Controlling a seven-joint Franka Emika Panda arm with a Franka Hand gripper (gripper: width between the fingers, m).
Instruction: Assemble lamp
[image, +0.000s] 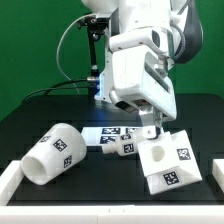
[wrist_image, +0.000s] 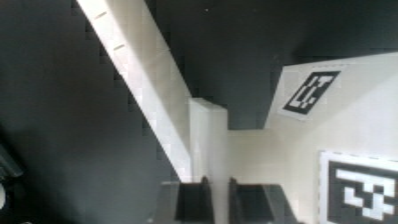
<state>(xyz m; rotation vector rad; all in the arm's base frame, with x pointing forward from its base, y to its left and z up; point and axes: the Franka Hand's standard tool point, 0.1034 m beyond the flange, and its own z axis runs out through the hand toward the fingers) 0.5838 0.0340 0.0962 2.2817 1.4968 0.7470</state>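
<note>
While the gripper (image: 150, 130) pinched the base (image: 166, 165) by its wall above the tabletop (image: 30, 118), the shade (image: 55, 152) lay tipped at the exterior view's left; looked like base-positioning; next move needed a steady slide.

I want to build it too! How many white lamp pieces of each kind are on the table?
shade: 1
bulb: 1
base: 1
Total: 3
</note>
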